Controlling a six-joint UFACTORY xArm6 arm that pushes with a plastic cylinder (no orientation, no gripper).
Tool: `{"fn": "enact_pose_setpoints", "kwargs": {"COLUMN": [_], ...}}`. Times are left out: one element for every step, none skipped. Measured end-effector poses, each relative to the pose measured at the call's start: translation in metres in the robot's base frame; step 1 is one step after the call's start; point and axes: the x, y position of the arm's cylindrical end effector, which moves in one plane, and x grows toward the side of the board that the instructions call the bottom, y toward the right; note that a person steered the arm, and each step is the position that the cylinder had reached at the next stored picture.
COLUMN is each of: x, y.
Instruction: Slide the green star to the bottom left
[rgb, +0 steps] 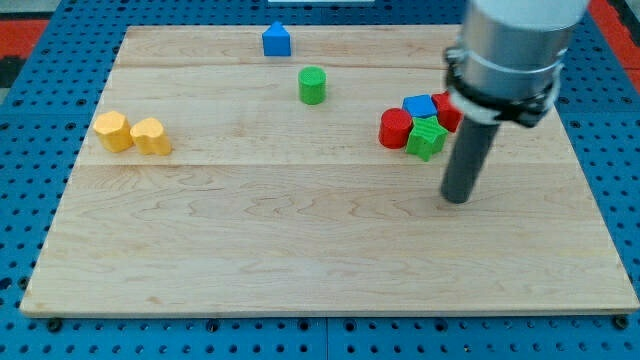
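Pale wooden board (300, 240) is lying on a blue grid floor (30, 120). The rod, having no jaws and holding nothing, is moving its tip (457, 199) over bare board in front and to the right of the green star (426, 138), which sits right-centre among red (395, 128) and blue (419, 105) blocks.

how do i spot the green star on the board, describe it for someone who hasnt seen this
Look at the wooden board, view's right side, where four blocks huddle behind and to the left of my tip. The green star sits at that cluster's bottom edge, touching the red cylinder; it is the only green, jagged block there.

red cylinder (395, 128) touching green star (427, 137) on its left
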Motion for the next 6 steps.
{"fn": "enact_pose_setpoints", "kwargs": {"x": [-0.039,-0.079,-0.086,-0.058,-0.056,-0.056], "y": [0.043,0.02,-0.021,-0.083,-0.135,-0.141]}}
